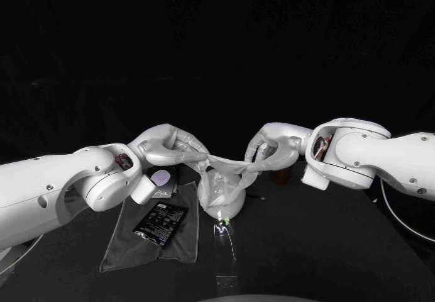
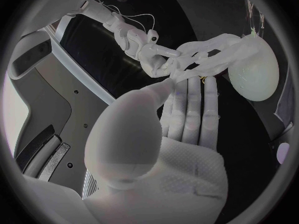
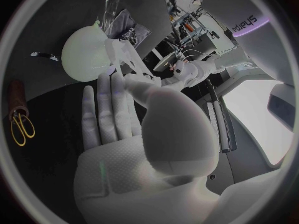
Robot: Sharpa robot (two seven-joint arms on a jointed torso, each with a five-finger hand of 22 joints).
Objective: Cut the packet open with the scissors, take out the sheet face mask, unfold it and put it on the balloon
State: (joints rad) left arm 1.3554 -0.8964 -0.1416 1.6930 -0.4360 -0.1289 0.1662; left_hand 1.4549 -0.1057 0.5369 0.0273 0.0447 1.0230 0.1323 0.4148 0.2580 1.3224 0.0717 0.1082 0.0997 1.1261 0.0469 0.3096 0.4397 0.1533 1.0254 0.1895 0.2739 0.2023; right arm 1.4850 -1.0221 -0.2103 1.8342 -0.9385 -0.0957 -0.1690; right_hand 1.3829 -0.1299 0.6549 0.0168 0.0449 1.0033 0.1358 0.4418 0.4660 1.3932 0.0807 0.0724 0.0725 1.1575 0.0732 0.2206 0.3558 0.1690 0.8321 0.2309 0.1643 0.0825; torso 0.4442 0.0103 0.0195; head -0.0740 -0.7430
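Together, left hand [image 1: 172, 146] and right hand [image 1: 270, 150] pinch the sheet mask [image 1: 227, 164] stretched over the balloon [image 1: 224, 201]

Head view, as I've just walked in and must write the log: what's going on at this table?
Both hands are handling the sheet mask. The left hand and the right hand each hold an upper edge and stretch it out above the balloon, onto which its lower part seems to drape. The black packet lies on the grey cloth by the left arm. The scissors stand in the brown cup.
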